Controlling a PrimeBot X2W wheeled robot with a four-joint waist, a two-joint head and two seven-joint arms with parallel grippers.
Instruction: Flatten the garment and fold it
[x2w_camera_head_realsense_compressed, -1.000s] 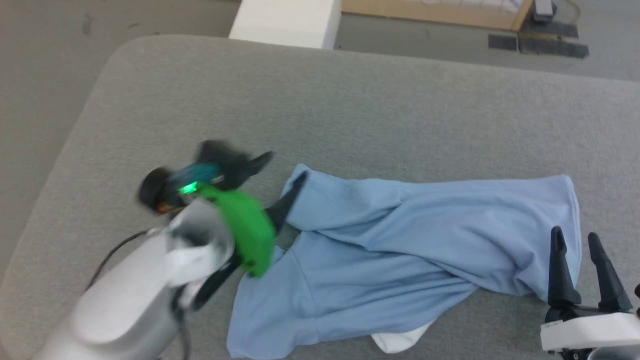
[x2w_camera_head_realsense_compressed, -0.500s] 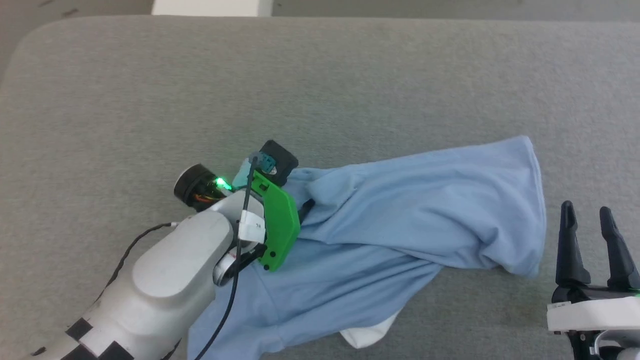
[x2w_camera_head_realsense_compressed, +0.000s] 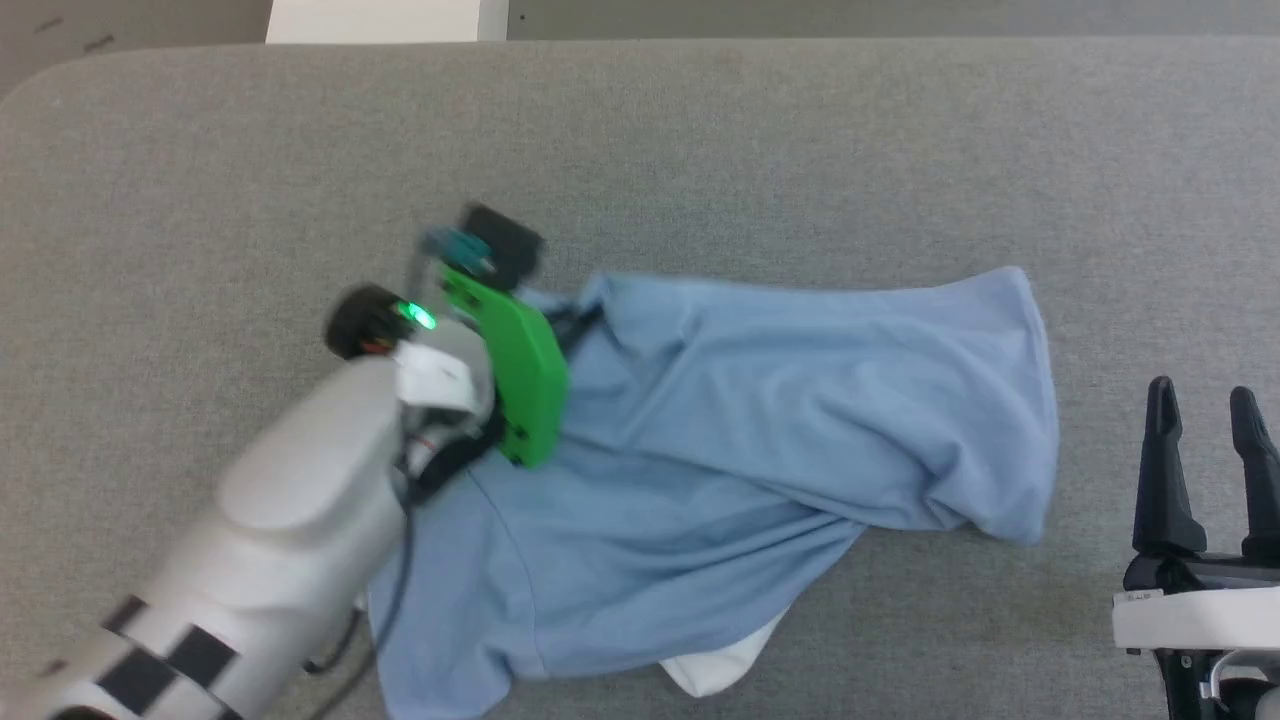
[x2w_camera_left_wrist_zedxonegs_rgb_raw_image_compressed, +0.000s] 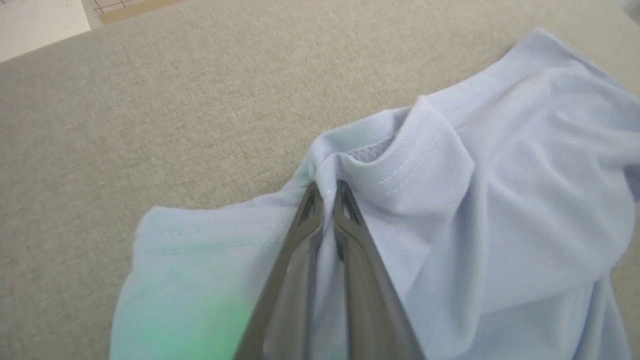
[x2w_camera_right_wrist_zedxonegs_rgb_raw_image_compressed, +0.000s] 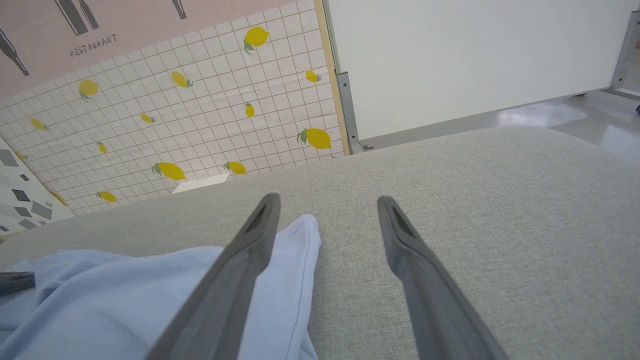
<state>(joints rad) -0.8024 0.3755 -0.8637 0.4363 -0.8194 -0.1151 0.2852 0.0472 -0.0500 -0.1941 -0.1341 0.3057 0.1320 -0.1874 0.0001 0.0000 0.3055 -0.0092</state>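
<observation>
Head view: shows the garment (x2w_camera_head_realsense_compressed: 780, 420) crumpled across the middle of the grey worktop (x2w_camera_head_realsense_compressed: 700, 150), with a white flap peeking out at its 6 o'clock edge. Finds the pale left arm angled in from 7 o'clock, wrist turned toward 2 o'clock, and the left hand (x2w_camera_head_realsense_compressed: 578, 322) at the cloth's 10 o'clock corner, somewhat blurred. Places the right hand (x2w_camera_head_realsense_compressed: 1200, 395) at 4 o'clock, just off the cloth, fingers pointing to 12 o'clock.

Left wrist view: looks along two fingers pinched nearly together on a stitched fold of the blue knit.

Right wrist view: shows the fingers spread wide with nothing between them, the 9 o'clock finger over a corner of the garment, the other over bare worktop. Catches a lemon-patterned tiled panel (x2w_camera_right_wrist_zedxonegs_rgb_raw_image_compressed: 200, 110) at 11 o'clock.
</observation>
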